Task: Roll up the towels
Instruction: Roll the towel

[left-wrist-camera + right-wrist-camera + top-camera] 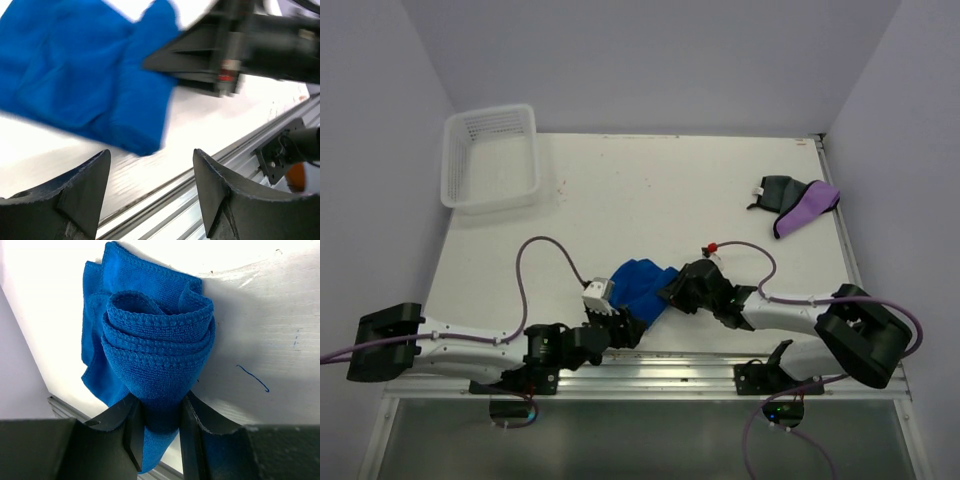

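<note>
A blue towel lies near the table's front edge, partly rolled. In the right wrist view its rolled end shows several coiled layers. My right gripper is shut on that rolled end, its jaws pressed into the cloth. My left gripper is open and empty, just in front of the towel; in the left wrist view the towel lies beyond its fingertips, apart from them. A purple towel and a dark grey towel lie crumpled together at the far right.
A white plastic basket stands at the table's far left corner. A metal rail runs along the near edge, also in the left wrist view. Walls close the left, back and right sides.
</note>
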`<state>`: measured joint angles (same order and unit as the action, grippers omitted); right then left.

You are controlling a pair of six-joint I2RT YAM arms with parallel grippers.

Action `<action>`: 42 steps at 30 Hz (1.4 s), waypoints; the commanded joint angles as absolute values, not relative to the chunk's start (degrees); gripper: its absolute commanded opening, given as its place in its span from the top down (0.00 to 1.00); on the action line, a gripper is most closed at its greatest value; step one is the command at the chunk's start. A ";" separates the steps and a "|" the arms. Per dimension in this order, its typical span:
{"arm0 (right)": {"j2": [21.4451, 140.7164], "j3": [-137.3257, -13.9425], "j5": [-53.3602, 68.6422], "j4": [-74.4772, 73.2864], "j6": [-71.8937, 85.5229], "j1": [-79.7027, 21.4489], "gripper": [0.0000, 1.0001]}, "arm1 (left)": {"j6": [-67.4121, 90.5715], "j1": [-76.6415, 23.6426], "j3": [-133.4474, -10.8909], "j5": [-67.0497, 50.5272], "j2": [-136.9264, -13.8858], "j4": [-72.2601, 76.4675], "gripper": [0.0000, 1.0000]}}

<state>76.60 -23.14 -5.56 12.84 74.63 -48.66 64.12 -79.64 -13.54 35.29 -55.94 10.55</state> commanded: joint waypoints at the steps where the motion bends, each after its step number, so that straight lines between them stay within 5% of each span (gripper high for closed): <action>1: 78.66 -26.19 -7.47 3.35 74.89 -48.25 0.93 | 41.70 -86.03 -22.57 49.62 -60.72 9.14 0.30; 7: 78.22 -29.27 -5.89 -2.37 73.74 -47.64 0.92 | 21.20 -94.04 -27.25 60.37 -68.38 15.63 0.30; 20: 75.50 -28.83 -1.76 -4.31 71.90 -45.62 0.92 | -3.48 -94.66 -16.71 53.53 -70.21 43.65 0.29; 29: 74.18 -29.27 -0.97 -6.15 70.75 -45.26 0.91 | -10.97 -94.48 -12.22 45.97 -79.26 62.64 0.28; 42: 72.69 -28.74 -0.26 -6.68 70.22 -44.21 0.91 | -8.70 -92.11 -17.49 42.45 -92.63 65.22 0.28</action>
